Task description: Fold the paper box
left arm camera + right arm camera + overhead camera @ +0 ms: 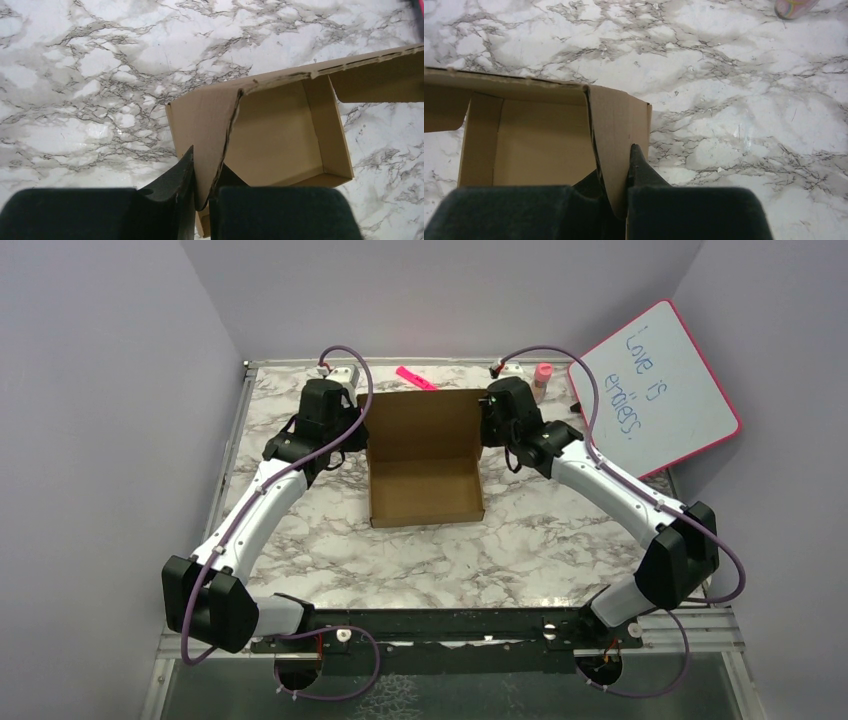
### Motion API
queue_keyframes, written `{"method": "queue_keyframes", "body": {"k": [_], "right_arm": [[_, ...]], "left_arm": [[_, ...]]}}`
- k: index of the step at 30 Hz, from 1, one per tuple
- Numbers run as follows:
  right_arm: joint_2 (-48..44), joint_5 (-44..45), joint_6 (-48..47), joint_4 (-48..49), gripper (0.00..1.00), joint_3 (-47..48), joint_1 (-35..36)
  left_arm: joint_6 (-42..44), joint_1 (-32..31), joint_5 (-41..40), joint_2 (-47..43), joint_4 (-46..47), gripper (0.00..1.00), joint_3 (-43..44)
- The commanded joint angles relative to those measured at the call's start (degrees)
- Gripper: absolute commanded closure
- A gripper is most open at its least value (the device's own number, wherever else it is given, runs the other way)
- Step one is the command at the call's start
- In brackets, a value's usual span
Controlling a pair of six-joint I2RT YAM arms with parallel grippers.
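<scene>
The paper box (pixel 426 480) is a brown cardboard tray standing in the middle of the table, its lid (pixel 425 425) raised at the back. My left gripper (pixel 352 436) is shut on the lid's left side flap (pixel 210 135), which sticks up between its fingers (pixel 181 175). On the other side, my right gripper (pixel 490 422) is shut on the lid's right side flap (pixel 616 135). The box tray (pixel 280 140) lies open beyond the left flap, and the same tray (pixel 544 145) shows left of the right flap.
A pink-framed whiteboard (pixel 655 390) leans at the back right. A pink marker (pixel 415 378) lies behind the box, and a small pink bottle (pixel 542 380) stands near the right wrist. Purple walls close in the marble table (pixel 450 560) on three sides.
</scene>
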Motion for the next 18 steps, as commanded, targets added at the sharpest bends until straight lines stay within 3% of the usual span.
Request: {"method": "queue_keyframes", "body": {"k": [1,18], "right_arm": [[0.8,-0.2,5.1,-0.5,0.98,1.5,1.3],[4.0,6.9,16.2,-4.5,0.98,4.9,3.2]], "left_arm": [[-3.9,-0.9,1.2,-0.4,5.1,0.88,1.0],[-8.7,-0.9,0.6,-1.6,11.8,0.88,-4.5]]}}
